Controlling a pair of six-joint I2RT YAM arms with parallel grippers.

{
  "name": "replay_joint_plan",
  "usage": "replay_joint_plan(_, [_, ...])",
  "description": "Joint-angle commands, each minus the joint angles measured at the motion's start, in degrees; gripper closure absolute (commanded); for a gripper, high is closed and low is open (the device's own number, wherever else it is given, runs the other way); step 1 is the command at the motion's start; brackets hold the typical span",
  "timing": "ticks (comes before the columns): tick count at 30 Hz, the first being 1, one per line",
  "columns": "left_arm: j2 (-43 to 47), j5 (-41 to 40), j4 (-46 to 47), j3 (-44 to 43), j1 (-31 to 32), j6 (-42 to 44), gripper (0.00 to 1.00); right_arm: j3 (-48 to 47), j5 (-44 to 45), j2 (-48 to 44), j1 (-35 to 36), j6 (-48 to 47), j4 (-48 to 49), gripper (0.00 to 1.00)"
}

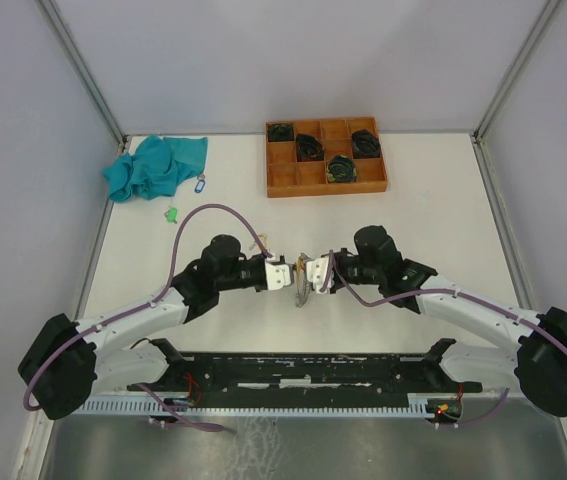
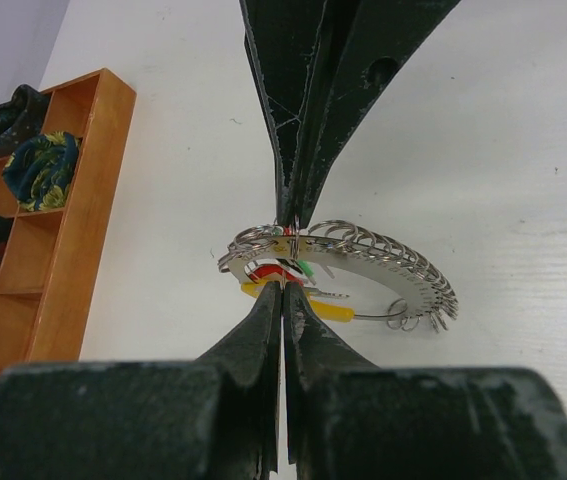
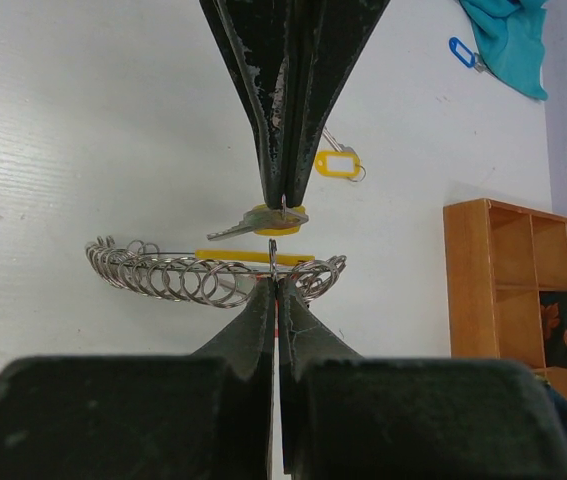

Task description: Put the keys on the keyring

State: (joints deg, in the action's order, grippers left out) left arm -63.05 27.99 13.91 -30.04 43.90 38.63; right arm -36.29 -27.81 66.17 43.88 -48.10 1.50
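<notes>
The keyring (image 2: 383, 250) is a big wire loop strung with several small split rings; it hangs between my two grippers at the table's near middle (image 1: 301, 288). My right gripper (image 3: 275, 280) is shut on one small split ring of the keyring (image 3: 153, 275). My left gripper (image 2: 283, 288) is shut on a metal key with a yellow head (image 3: 263, 222), held just beyond that ring. An oval yellow tag (image 3: 338, 163) lies on the table behind. A blue-tagged key (image 1: 200, 184) and a green-tagged key (image 1: 171, 214) lie at the far left. No cream tag is in view.
A wooden compartment tray (image 1: 325, 180) holding black coiled bundles stands at the back middle. A teal cloth (image 1: 153, 165) lies at the back left, next to the blue-tagged key. Grey walls enclose the table on three sides.
</notes>
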Motion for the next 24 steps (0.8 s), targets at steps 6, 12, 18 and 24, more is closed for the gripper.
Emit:
replay_joint_plan(6, [0.86, 0.88, 3.68, -0.26, 0.34, 1.54, 0.97, -2.99, 0.69, -0.45, 0.51, -0.29, 2.52, 0.99])
replay_joint_plan(12, [0.52, 1.32, 3.67, -0.38, 0.36, 1.23, 0.97, -3.07, 0.66, -0.33, 0.61, 0.24, 3.37, 0.99])
replay_joint_plan(18, [0.29, 1.54, 3.71, -0.54, 0.49, 1.03, 0.97, -3.08, 0.59, -0.11, 0.77, 0.63, 3.67, 0.99])
replay_joint_plan(24, [0.12, 1.68, 4.13, -0.65, 0.48, 0.67, 0.97, -3.14, 0.48, -0.1, 0.86, 1.05, 4.03, 0.99])
